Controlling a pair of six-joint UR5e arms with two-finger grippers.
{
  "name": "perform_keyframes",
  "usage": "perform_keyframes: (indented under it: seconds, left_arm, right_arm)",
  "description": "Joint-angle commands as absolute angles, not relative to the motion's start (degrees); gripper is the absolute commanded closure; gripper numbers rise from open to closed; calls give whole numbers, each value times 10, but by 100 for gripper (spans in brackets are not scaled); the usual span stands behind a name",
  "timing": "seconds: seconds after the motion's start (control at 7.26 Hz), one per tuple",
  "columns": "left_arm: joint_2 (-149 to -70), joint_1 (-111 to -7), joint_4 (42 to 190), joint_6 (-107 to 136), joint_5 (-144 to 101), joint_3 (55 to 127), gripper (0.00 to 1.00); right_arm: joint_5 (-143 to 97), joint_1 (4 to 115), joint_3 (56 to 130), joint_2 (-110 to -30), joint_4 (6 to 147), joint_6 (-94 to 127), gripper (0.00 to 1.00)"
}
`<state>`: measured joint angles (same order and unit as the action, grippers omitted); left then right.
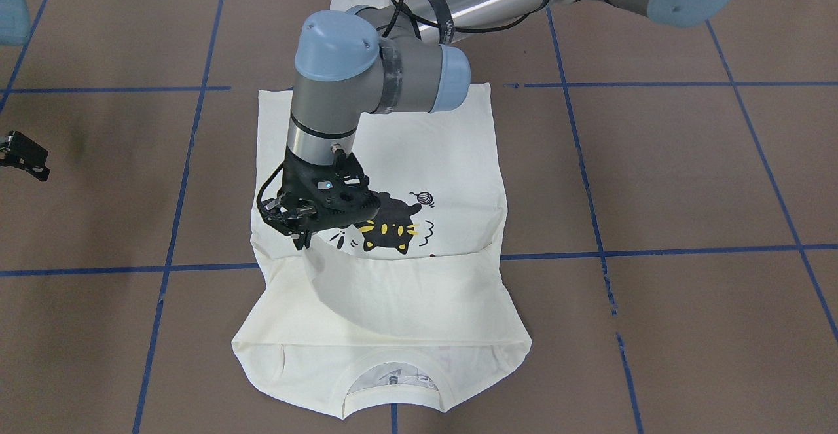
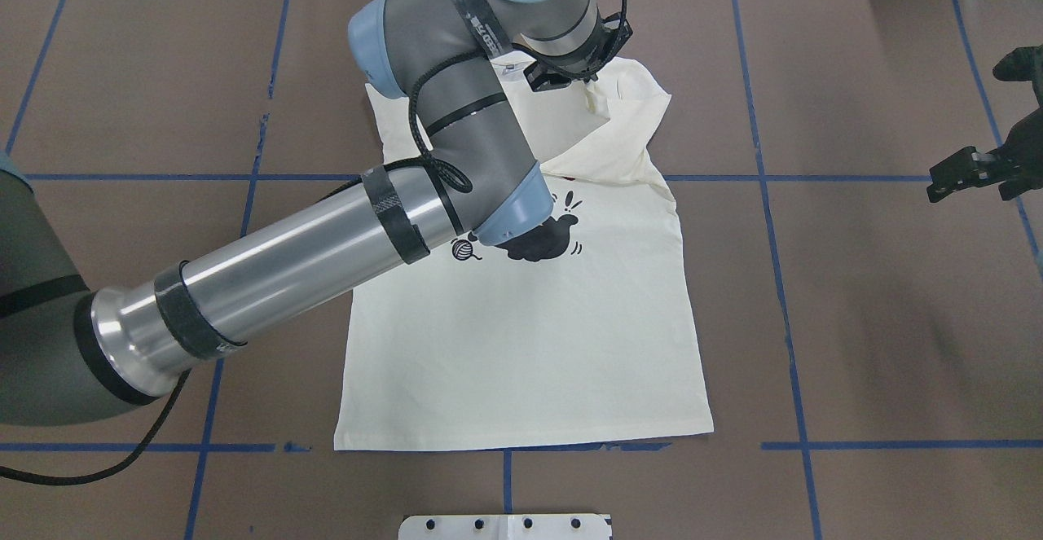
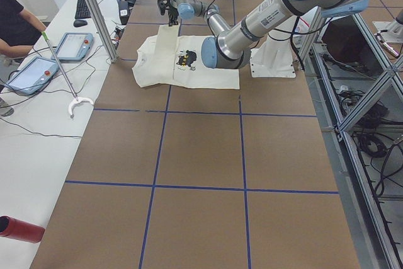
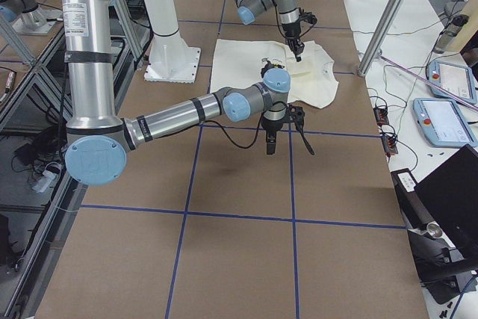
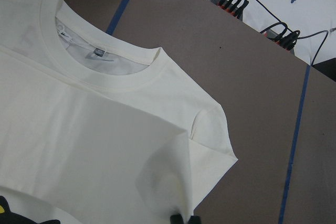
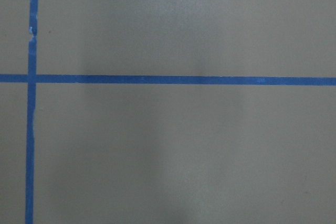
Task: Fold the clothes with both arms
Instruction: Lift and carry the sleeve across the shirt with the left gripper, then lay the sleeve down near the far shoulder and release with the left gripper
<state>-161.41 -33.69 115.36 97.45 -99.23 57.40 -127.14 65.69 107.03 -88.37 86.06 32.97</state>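
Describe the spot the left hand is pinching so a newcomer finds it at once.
Find the cream shirt on the brown table, cat print up. Between the print and the collar a plain flap lies folded across it. The left hand pinches the flap's end, the only cloth lifted up.

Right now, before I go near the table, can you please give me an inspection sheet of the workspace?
Surface: brown table, blue tape grid.
Job's things: shirt flat, cat print up, collar end partly folded.
Clutter: nothing seen on the table.
Grippers: left gripper shut on a shirt fold; right gripper open, off the shirt.
Cables: black cable along the left arm.
Surroundings: teach pendant on a side bench; a person beside it.
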Motion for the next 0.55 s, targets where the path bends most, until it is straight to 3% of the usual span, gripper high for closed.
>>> perform_keyframes:
  seconds: [0.0, 0.14, 0.41]
  left_arm:
    - [-1700, -269, 1232, 1028, -901, 452, 28]
    - [-1701, -265, 1252, 1025, -899, 453, 0]
    - [-1696, -268, 1253, 997, -898, 455, 0]
  right_arm:
    - [-1277, 657, 1071, -878, 860, 349, 0]
    - [-1277, 657, 1070, -880, 860, 349, 0]
    - [-1278, 657, 1070, -878, 860, 352, 0]
